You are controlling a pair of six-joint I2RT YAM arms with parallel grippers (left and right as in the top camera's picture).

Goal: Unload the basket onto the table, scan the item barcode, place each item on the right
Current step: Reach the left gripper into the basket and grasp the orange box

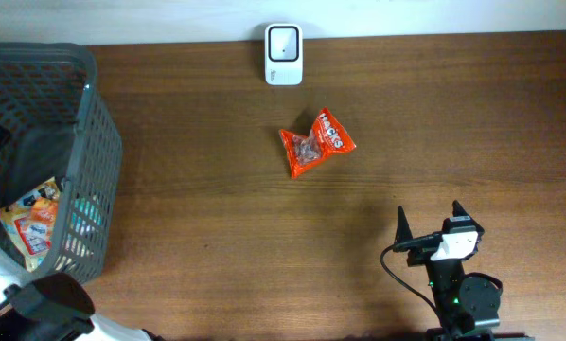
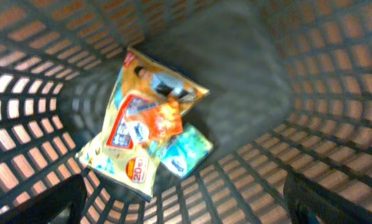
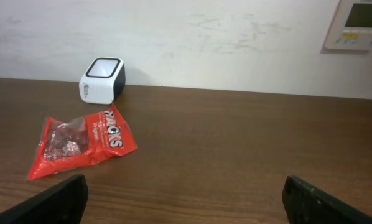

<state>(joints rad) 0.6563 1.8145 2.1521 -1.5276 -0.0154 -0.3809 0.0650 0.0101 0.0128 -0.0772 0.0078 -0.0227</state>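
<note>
- Red foil snack packet (image 1: 316,142) lies on the brown wooden bench (image 1: 217,208), near the white box-shaped scanner (image 1: 284,41).
- Right end effector (image 3: 186,196) faces it, fingers apart.
- Left end effector (image 2: 186,202), fingers apart, hangs inside the grey plastic mesh basket (image 1: 94,161).

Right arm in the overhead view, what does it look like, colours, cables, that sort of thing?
The right gripper has two black pointed fingers mounted on a white block. Behind it sits a black rounded joint, and a black cable loops along one side.
</note>
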